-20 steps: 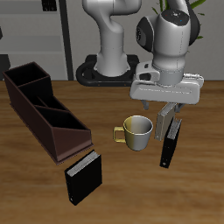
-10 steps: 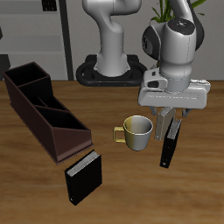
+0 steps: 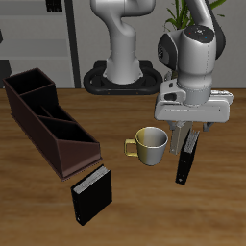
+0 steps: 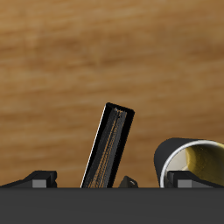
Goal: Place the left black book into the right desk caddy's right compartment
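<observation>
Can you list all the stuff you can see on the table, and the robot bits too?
Left black book: one, black, standing upright beside the mug, under the claw.
Other black book: one, black with a pale page edge, upright near the table's front edge, just in front of the caddy's end.
Mug: one, yellowish, between the caddy and the left black book.
Caddy: one, dark brown, long, with divided cells.
Table: one, wood.
Claw: one, grey, open, over the left black book's top.
</observation>
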Available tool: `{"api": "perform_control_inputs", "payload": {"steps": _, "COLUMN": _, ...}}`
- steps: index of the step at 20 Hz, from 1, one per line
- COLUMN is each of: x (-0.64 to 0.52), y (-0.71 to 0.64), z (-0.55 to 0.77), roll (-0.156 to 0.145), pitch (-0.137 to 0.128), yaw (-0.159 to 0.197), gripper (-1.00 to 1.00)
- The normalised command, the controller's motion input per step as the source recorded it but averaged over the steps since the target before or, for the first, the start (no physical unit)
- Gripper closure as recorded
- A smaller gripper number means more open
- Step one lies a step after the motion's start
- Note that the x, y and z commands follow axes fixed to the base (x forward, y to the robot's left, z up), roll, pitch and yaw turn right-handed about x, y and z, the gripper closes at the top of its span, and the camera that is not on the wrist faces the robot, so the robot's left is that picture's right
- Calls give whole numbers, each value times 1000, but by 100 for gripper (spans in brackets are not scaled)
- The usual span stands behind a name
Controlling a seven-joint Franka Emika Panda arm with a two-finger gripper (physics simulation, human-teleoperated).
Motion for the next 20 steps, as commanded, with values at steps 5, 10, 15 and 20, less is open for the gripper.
{"api": "perform_control_inputs", "payload": {"steps": 5, "x": -27, "y": 65, "z": -141, "roll": 14, "pitch": 22, "yaw": 2, "gripper": -100}}
{"api": "perform_control_inputs", "payload": {"steps": 10, "x": -29, "y": 36, "z": -269, "roll": 9, "pitch": 46, "yaw": -18, "gripper": -100}}
{"api": "perform_control_inputs", "payload": {"steps": 15, "x": 30, "y": -66, "z": -223, "roll": 7, "pitch": 36, "yaw": -6, "gripper": -100}}
{"api": "perform_control_inputs", "payload": {"steps": 20, "x": -4, "y": 22, "z": -158, "roll": 15, "pitch": 22, "yaw": -3, "gripper": -100}}
